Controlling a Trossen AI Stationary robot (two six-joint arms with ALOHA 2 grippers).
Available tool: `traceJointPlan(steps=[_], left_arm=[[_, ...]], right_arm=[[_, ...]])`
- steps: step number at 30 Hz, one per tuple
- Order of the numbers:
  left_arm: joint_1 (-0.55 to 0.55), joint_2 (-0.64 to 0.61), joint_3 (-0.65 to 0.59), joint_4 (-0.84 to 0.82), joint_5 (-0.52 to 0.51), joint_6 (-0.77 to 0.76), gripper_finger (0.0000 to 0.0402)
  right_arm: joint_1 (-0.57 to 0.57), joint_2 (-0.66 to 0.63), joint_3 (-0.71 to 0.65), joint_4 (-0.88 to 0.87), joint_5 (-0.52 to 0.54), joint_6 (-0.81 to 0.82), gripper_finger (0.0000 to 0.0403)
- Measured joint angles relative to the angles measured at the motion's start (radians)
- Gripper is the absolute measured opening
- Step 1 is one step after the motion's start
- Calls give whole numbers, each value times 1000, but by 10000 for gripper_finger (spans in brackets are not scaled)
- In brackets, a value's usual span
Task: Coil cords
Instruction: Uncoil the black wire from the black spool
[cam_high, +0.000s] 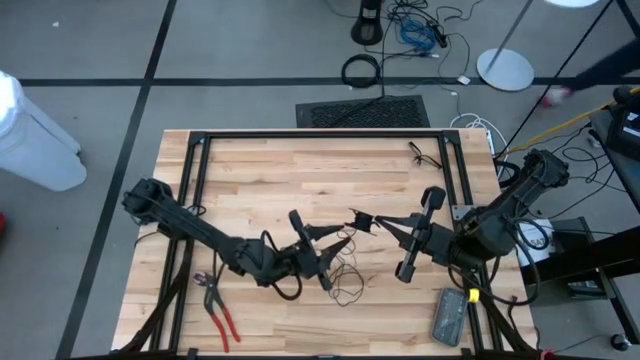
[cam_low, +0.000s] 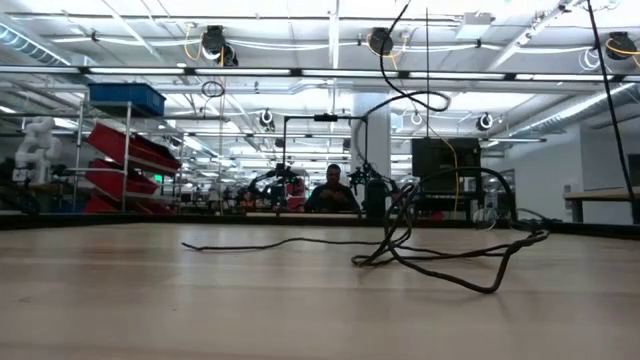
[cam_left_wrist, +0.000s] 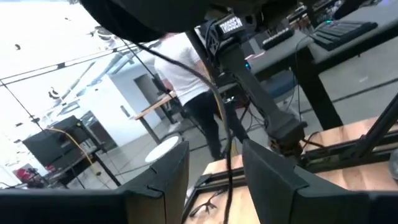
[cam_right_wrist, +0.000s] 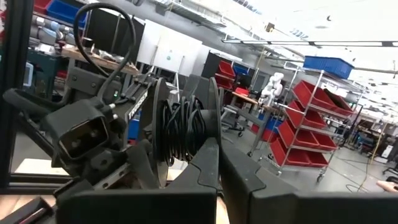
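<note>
While both grippers meet mid-table, the cord runs between them.

From above, the left gripper (cam_high: 335, 243) and right gripper (cam_high: 372, 221) point at each other, the cord (cam_high: 345, 280) trailing in loose loops to the table just beside the left one. At table height, that slack rises from the wood to both arms above. By the left wrist, a strand hangs between its parted fingers (cam_left_wrist: 165, 180). By the right wrist, its closed fingers (cam_right_wrist: 205, 168) hold a wound spool.
</note>
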Motion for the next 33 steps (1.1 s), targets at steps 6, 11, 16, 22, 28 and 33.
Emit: traceJointPlan(steps=[6,11,16,22,28,33], left_arm=[[18,19,0,18,4,-36,156],[25,20,0,18,4,-74,151],[26,20,0,29,4,-71,103],[15,17,0,39,-36,-13,9],[-17,17,0,99,-124,145,4],[-59,-12,0,136,-194,267,3]], right_arm=[[-6,0,0,-1,-24,2,0],[-6,0,0,-14,-28,20,0],[-6,0,0,-17,-28,20,0],[-6,0,0,-23,-26,20,0],[-6,0,0,-34,-24,20,0],[-6,0,0,-34,-22,20,0]])
